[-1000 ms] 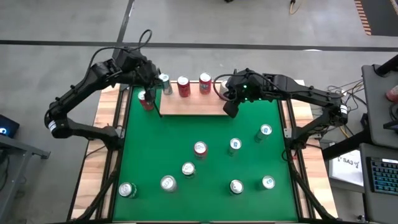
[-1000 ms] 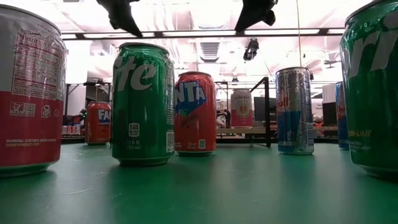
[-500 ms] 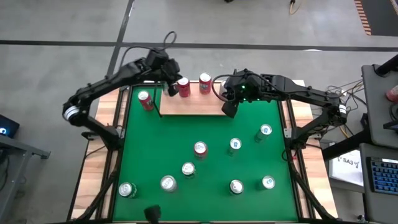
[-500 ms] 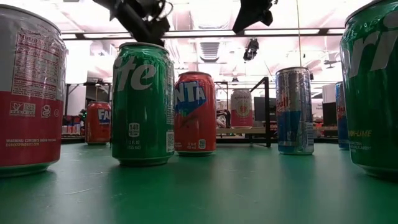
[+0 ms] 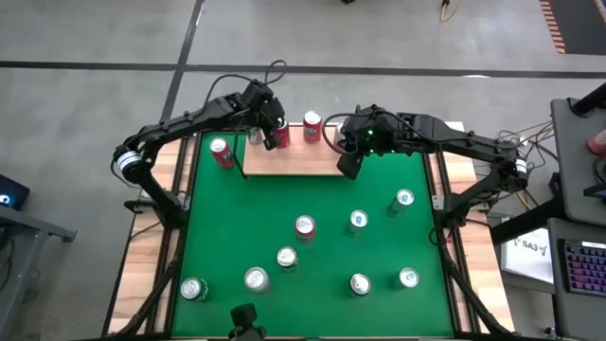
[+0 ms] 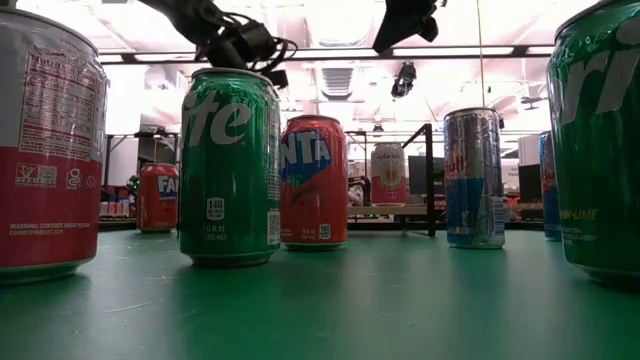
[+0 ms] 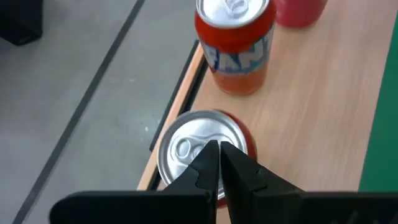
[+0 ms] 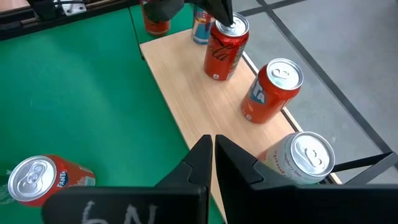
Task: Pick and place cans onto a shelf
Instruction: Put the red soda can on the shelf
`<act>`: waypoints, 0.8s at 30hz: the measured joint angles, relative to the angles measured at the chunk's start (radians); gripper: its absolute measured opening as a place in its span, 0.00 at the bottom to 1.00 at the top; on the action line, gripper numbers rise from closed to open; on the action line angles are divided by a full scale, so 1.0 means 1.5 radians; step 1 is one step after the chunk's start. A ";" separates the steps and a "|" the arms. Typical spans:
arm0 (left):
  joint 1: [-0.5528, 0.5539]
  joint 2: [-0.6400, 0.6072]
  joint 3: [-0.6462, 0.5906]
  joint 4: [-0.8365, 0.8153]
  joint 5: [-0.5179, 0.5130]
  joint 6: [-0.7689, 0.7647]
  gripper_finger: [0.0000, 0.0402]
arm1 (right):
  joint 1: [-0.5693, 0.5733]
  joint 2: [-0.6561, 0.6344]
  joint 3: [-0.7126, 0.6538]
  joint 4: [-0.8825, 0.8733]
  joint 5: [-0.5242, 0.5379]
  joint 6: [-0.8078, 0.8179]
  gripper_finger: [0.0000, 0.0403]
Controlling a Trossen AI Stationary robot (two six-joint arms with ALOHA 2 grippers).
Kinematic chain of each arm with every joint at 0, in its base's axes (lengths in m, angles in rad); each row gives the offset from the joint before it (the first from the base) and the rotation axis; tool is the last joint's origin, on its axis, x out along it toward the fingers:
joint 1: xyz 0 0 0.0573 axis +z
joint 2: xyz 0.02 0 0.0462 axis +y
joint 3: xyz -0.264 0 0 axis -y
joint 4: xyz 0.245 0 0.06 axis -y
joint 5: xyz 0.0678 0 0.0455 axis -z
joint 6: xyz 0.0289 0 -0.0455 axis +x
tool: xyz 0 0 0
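Four cans on shelf [image 5: 289, 161], nine left on worktop [image 5: 284, 218]; my left pincer [image 7: 219, 155] pressed together, empty, over red can [image 7: 202, 149].

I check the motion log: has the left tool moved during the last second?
Yes. The left tool moved rightward along the flat light-wood shelf, from its left end to above a red can.
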 joint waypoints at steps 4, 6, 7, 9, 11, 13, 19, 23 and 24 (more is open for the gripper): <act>-0.001 0.003 0.000 -0.009 0.000 0.000 0.00 | 0.000 0.000 0.000 0.000 0.000 0.002 0.03; -0.001 0.003 0.000 -0.012 0.000 0.000 0.00 | 0.000 0.000 0.000 0.000 0.000 0.003 0.03; -0.001 0.003 0.000 -0.014 0.001 -0.001 0.00 | 0.000 0.000 0.000 0.001 0.000 0.003 0.03; -0.003 0.001 0.000 -0.021 0.001 -0.003 0.00 | 0.000 0.000 0.000 0.002 0.001 0.003 0.03; -0.007 -0.001 0.000 -0.028 0.000 -0.003 0.00 | 0.000 0.000 0.000 0.002 0.001 0.003 0.03; -0.011 -0.002 0.000 -0.034 0.000 -0.006 0.00 | 0.000 0.000 0.000 0.002 0.001 0.003 0.03; -0.021 -0.002 0.001 -0.041 0.001 -0.022 0.00 | 0.000 0.000 0.000 0.003 0.001 0.003 0.03; -0.023 -0.007 0.001 -0.046 0.002 -0.023 0.00 | 0.000 0.001 0.000 0.003 0.001 0.003 0.03; -0.023 -0.008 0.000 -0.047 0.002 -0.023 0.00 | 0.000 0.001 0.000 0.003 0.001 0.003 0.03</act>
